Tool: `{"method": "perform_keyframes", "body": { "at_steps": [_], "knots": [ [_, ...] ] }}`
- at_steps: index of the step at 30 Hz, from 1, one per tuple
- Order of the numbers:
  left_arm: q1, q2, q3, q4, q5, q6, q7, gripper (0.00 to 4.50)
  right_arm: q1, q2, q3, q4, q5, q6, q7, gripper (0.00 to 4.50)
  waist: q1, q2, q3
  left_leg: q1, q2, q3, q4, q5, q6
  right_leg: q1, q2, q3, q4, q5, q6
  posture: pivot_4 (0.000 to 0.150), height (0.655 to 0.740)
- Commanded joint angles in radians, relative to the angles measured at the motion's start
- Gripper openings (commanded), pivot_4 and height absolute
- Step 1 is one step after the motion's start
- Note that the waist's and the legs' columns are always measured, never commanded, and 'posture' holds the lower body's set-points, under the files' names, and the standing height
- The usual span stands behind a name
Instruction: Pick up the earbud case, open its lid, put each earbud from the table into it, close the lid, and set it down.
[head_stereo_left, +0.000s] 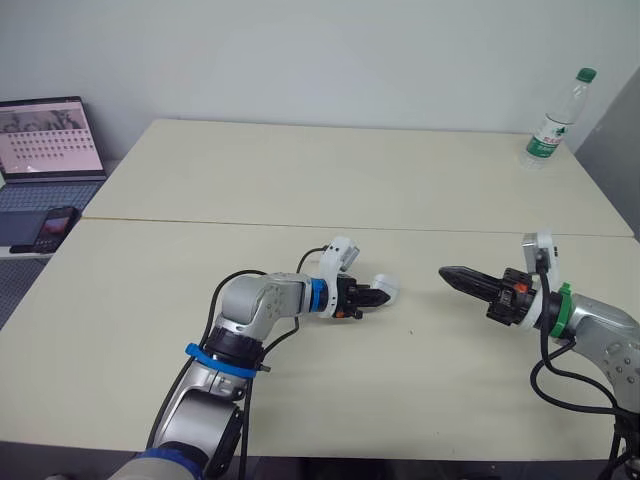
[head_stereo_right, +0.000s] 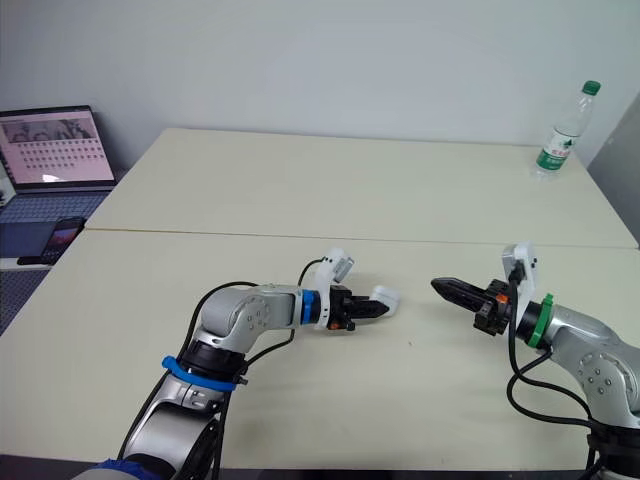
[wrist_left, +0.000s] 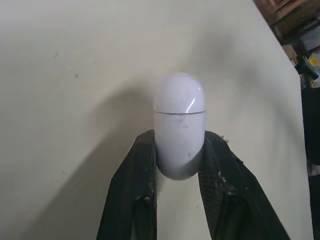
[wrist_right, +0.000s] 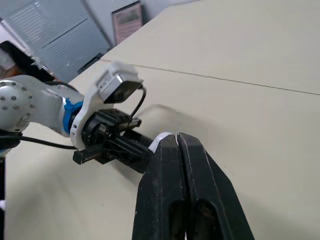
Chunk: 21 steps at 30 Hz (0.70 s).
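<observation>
While the left gripper clamps the white glossy pill-shaped plastic earbud case, the case lid is shut: a thin seam line runs across the shell with no gap. Contents can't be seen through the shell.

Its two black fingers pinch the case body on either side, below the seam. The lid end sticks out past the fingertips, toward the right gripper.

Case position: over the near half of the pale cream table, on the near side of the joint between the two tabletop panels, roughly midway between the left and right edges. Its shadow falls on the table under it, and it looks held just off the surface.

Right gripper: black fingers pressed together, nothing between them. The tips aim at the lid end of the case, near but apart, with bare table between. It sits over the near half, toward the right edge.

Clear plastic water bottle with a green cap and green label: upright at the far right corner of the table, cap on. Fill level can't be told.

An open laptop with a lit screen and a dark phone sit on a separate surface beyond the left edge of the table.

A tiny dark speck lies on the table between the case and the near edge, too small to identify.
</observation>
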Motion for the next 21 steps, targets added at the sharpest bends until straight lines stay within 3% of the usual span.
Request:
{"method": "perform_keyframes", "body": {
  "at_steps": [1, 9, 13, 15, 17, 21],
  "knots": [
    [-0.034, -0.008, -0.005, 0.03, 0.024, 0.007, 0.014, 0.74, 0.034, 0.011, -0.033, -0.075, 0.003, -0.033, -0.03, 0.04, 0.002, 0.0, 0.0, 0.0, 0.0, 0.0, 0.0, 0.0, 0.0, 0.0, 0.0, 0.0, 0.0, 0.0, 0.0, 0.15, 0.7362],
    [0.003, 0.082, -0.017, -0.077, 0.042, -0.019, -0.035, 3.27, 0.167, 0.02, -0.022, -0.143, -0.049, -0.144, 0.021, 0.0, -0.001, 0.0, 0.0, 0.001, 0.0, 0.0, 0.0, 0.0, 0.0, 0.001, 0.0, 0.001, 0.001, 0.0, 0.0, 0.15, 0.7362],
    [0.082, 0.198, -0.024, -0.209, 0.13, -0.331, -0.124, 4.48, 0.281, -0.032, 0.042, -0.138, -0.222, -0.296, 0.103, 0.0, -0.001, 0.001, 0.0, 0.002, 0.001, 0.0, -0.001, 0.0, 0.0, 0.0, 0.0, 0.002, 0.001, 0.0, 0.0, 0.15, 0.7362],
    [0.132, 0.266, -0.011, -0.253, 0.167, -0.46, -0.169, 4.48, 0.305, -0.045, 0.066, -0.079, -0.315, -0.389, 0.123, 0.0, 0.002, 0.001, 0.0, 0.002, 0.001, 0.0, -0.001, 0.0, -0.001, 0.0, 0.0, 0.002, 0.0, 0.0, 0.0, 0.15, 0.7362],
    [0.203, 0.317, 0.018, -0.302, 0.174, -0.553, -0.207, 4.5, 0.296, -0.034, 0.061, -0.011, -0.354, -0.442, 0.121, 0.39, 0.002, 0.001, 0.0, 0.002, 0.0, 0.002, -0.001, 0.0, -0.001, 0.001, -0.001, 0.002, 0.0, 0.0, -0.001, 0.15, 0.7362],
    [0.374, 0.351, 0.095, -0.396, 0.127, -0.652, -0.251, 4.5, 0.292, -0.042, 0.054, 0.085, -0.374, -0.518, 0.186, 1.69, 0.003, 0.001, 0.0, 0.003, 0.0, 0.006, -0.001, 0.0, 0.0, 0.001, -0.008, 0.002, -0.001, 0.002, -0.004, 0.15, 0.7362]
  ]
}}
